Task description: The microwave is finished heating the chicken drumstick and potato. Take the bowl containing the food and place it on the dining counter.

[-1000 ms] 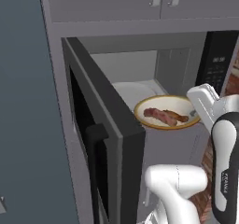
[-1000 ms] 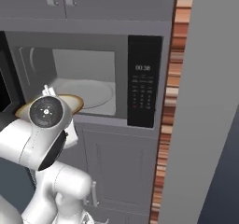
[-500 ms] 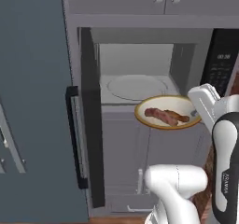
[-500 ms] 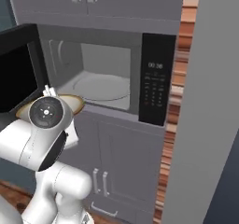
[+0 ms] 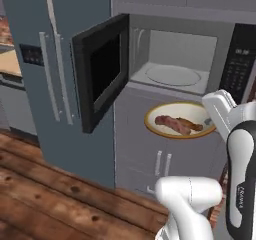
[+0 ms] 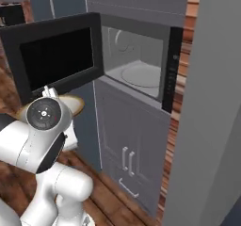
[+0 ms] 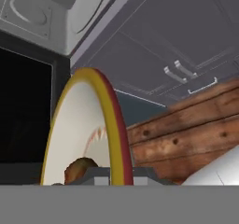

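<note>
One gripper (image 5: 212,120) is clamped on the bowl's (image 5: 177,120) rim, level before the cabinet doors (image 5: 160,154). Meat (image 5: 176,124) lies inside, probably the drumstick. Microwave (image 5: 170,69) door open.

A clear glass turntable disc (image 5: 172,75) lay flat on the pale floor of the open microwave (image 5: 165,54).

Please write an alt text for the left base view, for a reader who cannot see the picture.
The gripper holds the bowl by its right rim, in the air in front of grey cabinet doors, with reddish-brown food inside. Behind and above it, the microwave stands with its black door swung open to the left and a glass turntable inside.
</note>
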